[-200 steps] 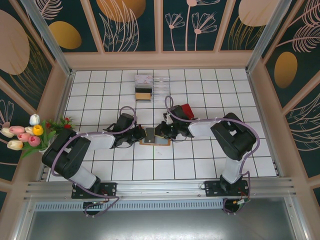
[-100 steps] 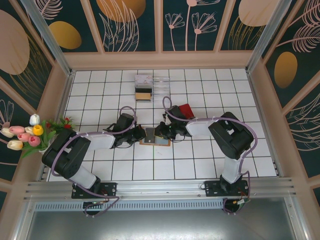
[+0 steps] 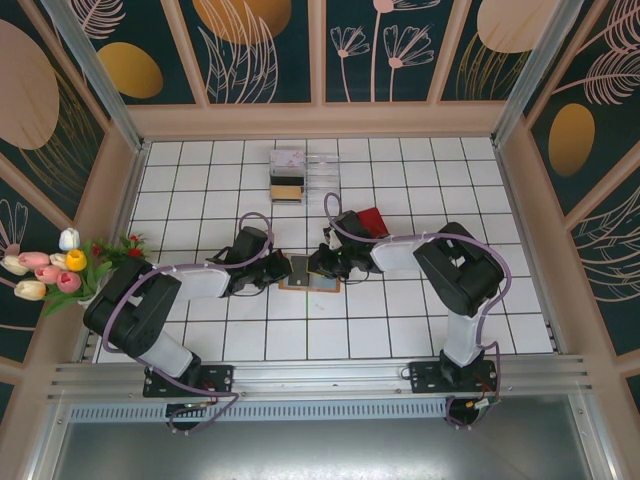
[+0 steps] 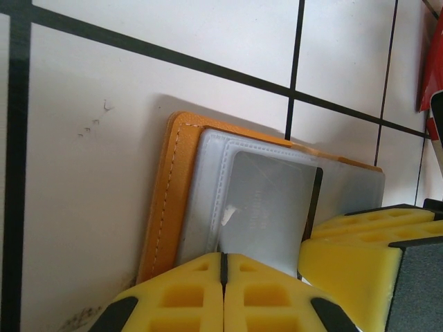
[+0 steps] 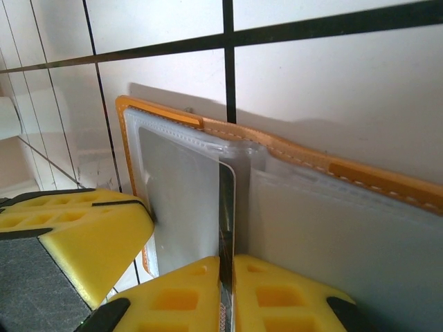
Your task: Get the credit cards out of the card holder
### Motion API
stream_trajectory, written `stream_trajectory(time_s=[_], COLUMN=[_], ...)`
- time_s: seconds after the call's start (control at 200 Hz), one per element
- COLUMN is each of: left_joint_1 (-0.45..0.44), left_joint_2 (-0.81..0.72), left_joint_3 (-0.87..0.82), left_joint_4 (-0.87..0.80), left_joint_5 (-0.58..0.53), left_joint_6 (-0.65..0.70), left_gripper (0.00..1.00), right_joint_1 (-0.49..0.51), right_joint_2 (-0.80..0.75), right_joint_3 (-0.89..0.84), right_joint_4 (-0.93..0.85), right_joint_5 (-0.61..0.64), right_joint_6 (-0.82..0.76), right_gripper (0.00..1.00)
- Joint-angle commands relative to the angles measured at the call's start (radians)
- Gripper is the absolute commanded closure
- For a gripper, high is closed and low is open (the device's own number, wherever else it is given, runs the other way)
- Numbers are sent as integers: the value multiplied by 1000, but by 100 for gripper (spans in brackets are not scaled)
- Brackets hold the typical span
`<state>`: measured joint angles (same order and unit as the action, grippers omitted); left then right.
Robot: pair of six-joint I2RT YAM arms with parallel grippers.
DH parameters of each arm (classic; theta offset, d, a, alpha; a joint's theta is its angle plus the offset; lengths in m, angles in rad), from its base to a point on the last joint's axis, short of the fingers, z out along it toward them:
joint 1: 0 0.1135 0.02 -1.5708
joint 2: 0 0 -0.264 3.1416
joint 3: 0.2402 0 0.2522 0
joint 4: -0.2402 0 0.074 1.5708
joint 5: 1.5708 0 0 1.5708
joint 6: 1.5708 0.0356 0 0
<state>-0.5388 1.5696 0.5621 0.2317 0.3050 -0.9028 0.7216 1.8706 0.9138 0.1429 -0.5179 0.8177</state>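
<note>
Lying open on the tiled worktop (image 3: 400, 320), mid-scene: card holder (image 3: 310, 272), tan-orange with clear sleeves (image 4: 277, 200). The right pincer (image 5: 227, 261) is still closing, over the edge of a credit card (image 5: 227, 207) lying flat in the left sleeve, at the holder's middle fold. The left pincer (image 4: 223, 259) is fully closed, tips over the left panel; can't tell if they touch it.

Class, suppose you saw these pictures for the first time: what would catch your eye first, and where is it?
The tan card holder lies open at the centre, the left hand and right hand meeting over it. Close up, the right hand's yellow fingers are closing over the edge of a pale credit card. Bright tulips sit at the far left.
</note>
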Motion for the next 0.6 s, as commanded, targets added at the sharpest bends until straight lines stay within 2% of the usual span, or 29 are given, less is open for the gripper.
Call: stream_trajectory(time_s=[0.0,0.22,0.595], left_joint_1=[-2,-3,-2], left_joint_2=[-7,-33,-39], left_joint_3=[-25,-23,9], left_joint_4=[-56,-93,-118], left_joint_5=[-37,-78,-65], left_joint_6=[17,23,53], left_gripper=[92,83,85], right_joint_1=[3,-21,-44], right_joint_2=[19,-28,-34], right_joint_3=[16,-10,-8], right_joint_4=[-14,-64,-126], right_joint_5=[-6,11,-27], right_joint_6=[-16,-46,-107], right_gripper=[90,95,94])
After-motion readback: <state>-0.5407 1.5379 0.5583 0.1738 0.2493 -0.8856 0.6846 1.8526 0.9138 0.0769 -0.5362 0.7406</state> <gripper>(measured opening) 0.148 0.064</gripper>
